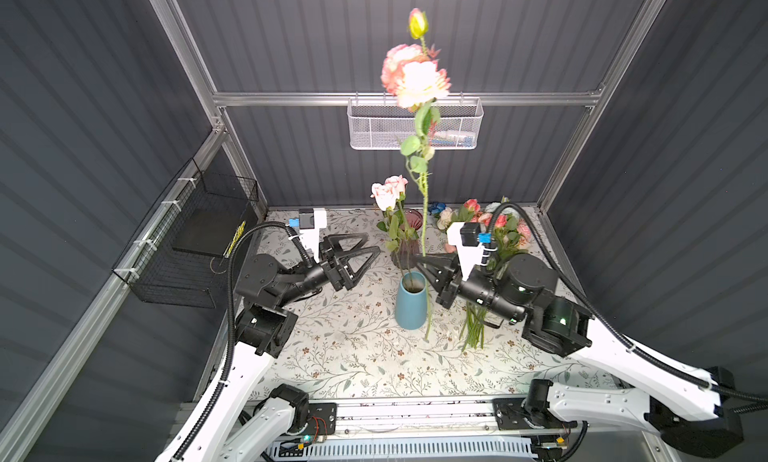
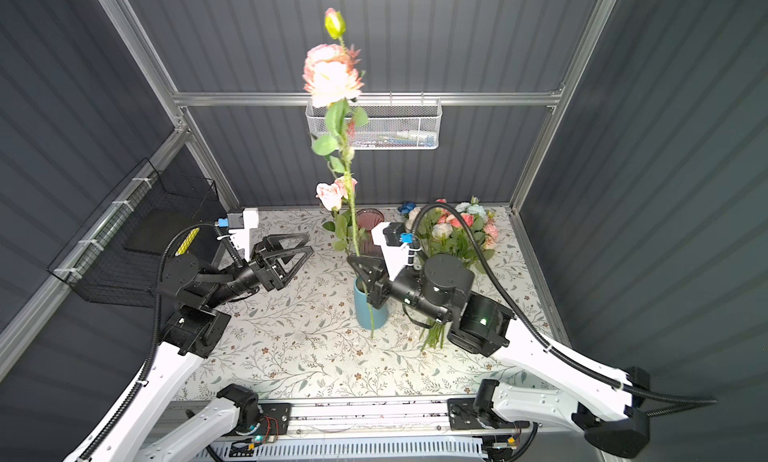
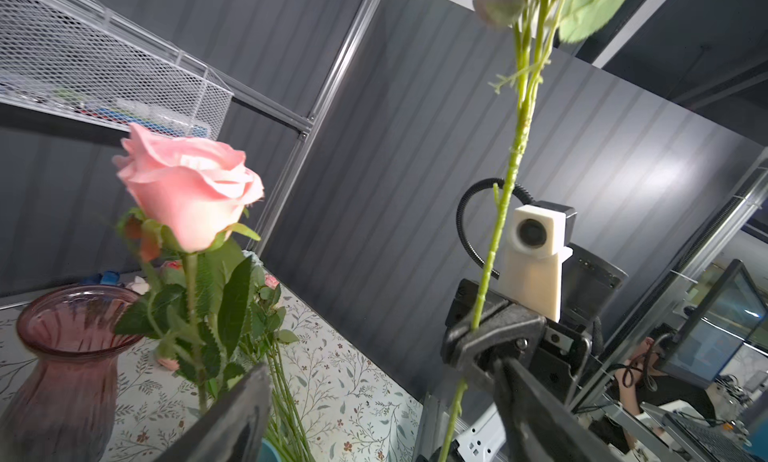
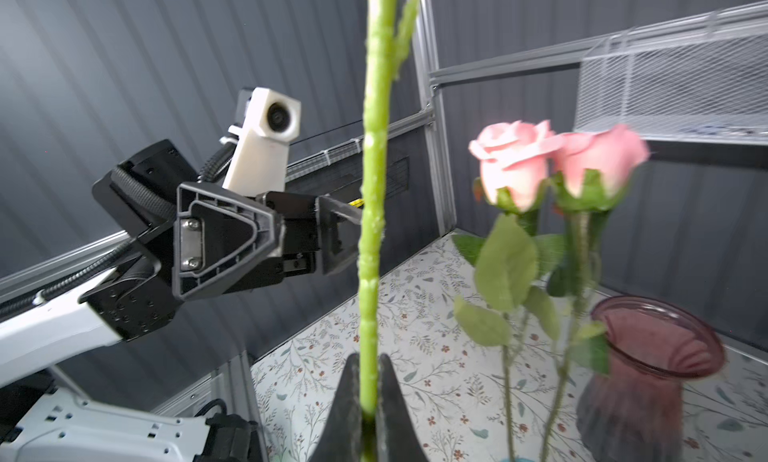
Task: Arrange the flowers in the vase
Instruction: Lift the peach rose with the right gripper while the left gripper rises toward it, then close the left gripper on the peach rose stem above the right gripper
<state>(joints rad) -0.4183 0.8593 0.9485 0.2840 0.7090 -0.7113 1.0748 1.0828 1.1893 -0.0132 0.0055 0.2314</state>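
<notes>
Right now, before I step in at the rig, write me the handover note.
Left hand: open, empty, left of the blue vase.
Right hand: shut on the tall peach flower by its stem, upright; its lower end hangs outside the vase.
Done: two pink roses stand in the blue vase.
Left: seat this flower, then the bunch lying on the table, right of the vase.

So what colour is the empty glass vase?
Translucent dusky pink; the glass vase shows best in the right wrist view.

Upright rose (image 1: 420, 83) beside blue vase (image 1: 409, 310)
</notes>
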